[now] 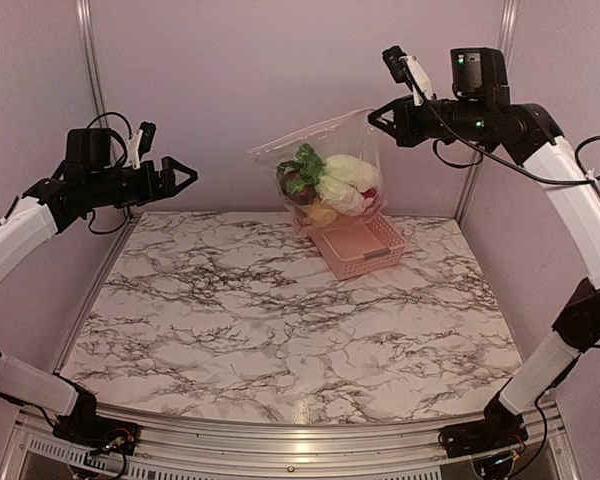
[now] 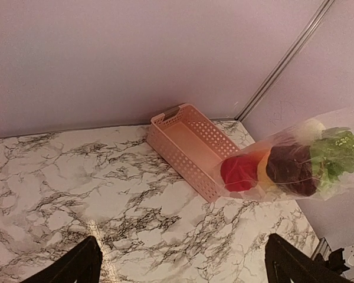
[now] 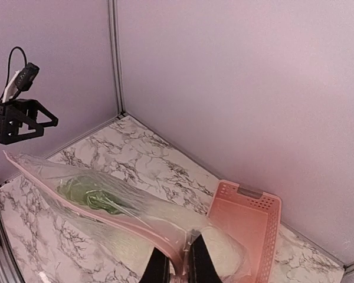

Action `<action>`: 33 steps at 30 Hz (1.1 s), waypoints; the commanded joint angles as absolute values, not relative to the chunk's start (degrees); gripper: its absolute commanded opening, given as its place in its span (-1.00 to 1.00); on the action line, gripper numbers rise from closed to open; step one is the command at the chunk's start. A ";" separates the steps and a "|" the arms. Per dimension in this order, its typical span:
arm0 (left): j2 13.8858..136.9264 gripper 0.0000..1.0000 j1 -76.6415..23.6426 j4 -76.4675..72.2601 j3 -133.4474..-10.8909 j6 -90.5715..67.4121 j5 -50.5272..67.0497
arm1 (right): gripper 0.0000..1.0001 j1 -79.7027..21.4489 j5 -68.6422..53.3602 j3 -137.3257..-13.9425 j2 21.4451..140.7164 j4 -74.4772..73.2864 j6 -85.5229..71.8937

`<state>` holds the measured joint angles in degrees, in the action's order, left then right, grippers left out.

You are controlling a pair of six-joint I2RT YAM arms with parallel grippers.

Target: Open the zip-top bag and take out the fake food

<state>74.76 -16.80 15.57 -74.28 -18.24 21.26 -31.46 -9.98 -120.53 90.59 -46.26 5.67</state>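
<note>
The clear zip-top bag (image 1: 325, 165) hangs in the air above the pink basket (image 1: 365, 247) at the back of the table. My right gripper (image 1: 378, 118) is shut on its upper right corner by the zip strip (image 3: 135, 227). The bag holds the fake food: a green leafy piece (image 1: 305, 165), a pale cabbage (image 1: 350, 175), a dark red piece (image 2: 292, 171), a red one (image 2: 241, 174) and a yellow-orange one (image 1: 321, 212). My left gripper (image 1: 185, 176) is open and empty, raised at the left, well apart from the bag; its fingertips (image 2: 76, 268) frame bare table.
The pink basket (image 2: 192, 147) is empty and lies at the back right, under the hanging bag. The marble table (image 1: 280, 330) is walled by pale panels at the back and sides. The left gripper also shows in the right wrist view (image 3: 32, 121).
</note>
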 commanded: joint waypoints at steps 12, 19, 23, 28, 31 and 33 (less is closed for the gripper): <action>69.49 0.98 -25.33 28.32 -81.28 -6.92 21.29 | -1.00 -46.35 -18.84 -123.17 108.64 -35.98 -2.23; 71.16 0.94 -31.50 32.10 -81.87 -1.28 20.27 | -1.00 -47.86 -20.45 -123.59 111.57 -36.02 -4.23; 73.31 0.86 -32.89 31.00 -81.82 1.46 18.71 | -1.00 -47.89 -20.58 -124.04 112.08 -37.55 -4.05; 78.44 0.69 -34.88 31.37 -85.03 4.29 20.08 | -1.00 -47.89 -20.22 -125.75 112.83 -40.60 -4.04; 80.43 0.60 -36.35 31.28 -85.67 5.89 20.29 | -1.00 -47.90 -18.86 -126.85 112.85 -42.28 -4.39; 81.18 0.54 -36.77 31.46 -85.36 6.82 19.44 | -1.00 -47.88 -18.32 -127.88 113.00 -43.63 -4.48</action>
